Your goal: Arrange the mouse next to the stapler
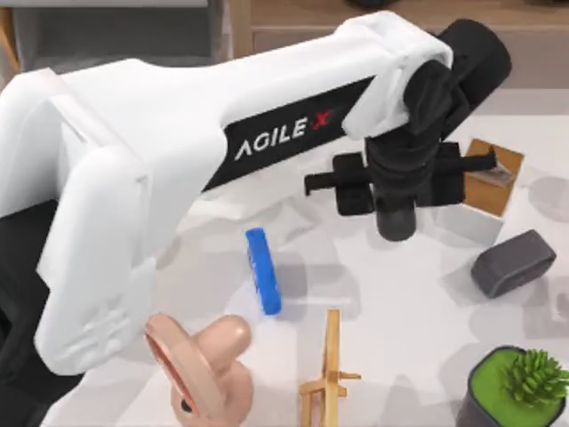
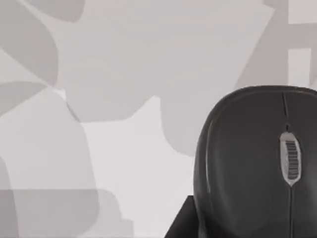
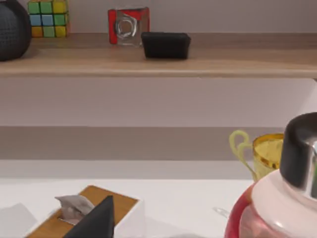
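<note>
Mouse (image 1: 513,261) held in left gripper, right of stapler (image 1: 263,270); tissue box (image 1: 491,176) perhaps holds tissue.

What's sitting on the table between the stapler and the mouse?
Nothing: in the top view, bare table runs from the stapler to the mouse, under shadows only.

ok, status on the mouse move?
Left tool hanging above table, holding mouse. Mouse gripped, right of centre; stapler mid-table. Tissue box right of mouse.

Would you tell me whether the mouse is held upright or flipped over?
Upright: the mouse shows its scroll wheel facing up.
</note>
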Robot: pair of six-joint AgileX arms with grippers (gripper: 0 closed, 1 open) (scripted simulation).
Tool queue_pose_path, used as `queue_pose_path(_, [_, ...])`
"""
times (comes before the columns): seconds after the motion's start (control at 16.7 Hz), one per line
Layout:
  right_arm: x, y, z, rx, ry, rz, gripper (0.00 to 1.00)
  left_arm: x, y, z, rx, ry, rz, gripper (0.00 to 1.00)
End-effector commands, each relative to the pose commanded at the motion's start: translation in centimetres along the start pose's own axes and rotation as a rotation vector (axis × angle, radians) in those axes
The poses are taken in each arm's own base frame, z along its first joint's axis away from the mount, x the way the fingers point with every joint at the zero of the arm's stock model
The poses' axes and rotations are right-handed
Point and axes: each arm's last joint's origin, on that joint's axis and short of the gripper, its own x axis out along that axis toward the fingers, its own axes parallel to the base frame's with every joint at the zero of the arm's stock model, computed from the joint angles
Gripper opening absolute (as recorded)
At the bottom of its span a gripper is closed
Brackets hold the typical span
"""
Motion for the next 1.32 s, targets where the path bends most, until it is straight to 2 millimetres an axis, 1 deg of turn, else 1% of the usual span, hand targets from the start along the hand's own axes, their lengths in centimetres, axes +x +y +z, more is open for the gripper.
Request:
queue_pose_path(0.18, [0.0,0.0,0.0,0.0,0.0,0.0,1.0,-0.4,0.3,0.8,-0.012,-0.027,-0.017,0.0])
queue_pose_path(0.3, [0.0,0.0,0.0,0.0,0.0,0.0,1.0,-0.4,0.7,0.8,-0.011,-0.014,-0.01,0.0])
queue_pose_path(0.48, [0.0,0.0,0.0,0.0,0.0,0.0,1.0,0.7,1.2,0.0,0.003,0.056,0.031,0.0])
queue_pose_path(0.78, [0.0,0.0,0.0,0.0,0.0,0.0,1.0,3.9,2.5,-2.4,0.037,0.21,0.139,0.0])
queue_pose_path(1.02, [0.0,0.0,0.0,0.0,0.0,0.0,1.0,4.1,2.5,-2.5,0.038,0.215,0.144,0.0])
queue_pose_path(1.32, [0.0,0.0,0.0,0.0,0.0,0.0,1.0,4.1,2.5,-2.5,0.038,0.215,0.144,0.38])
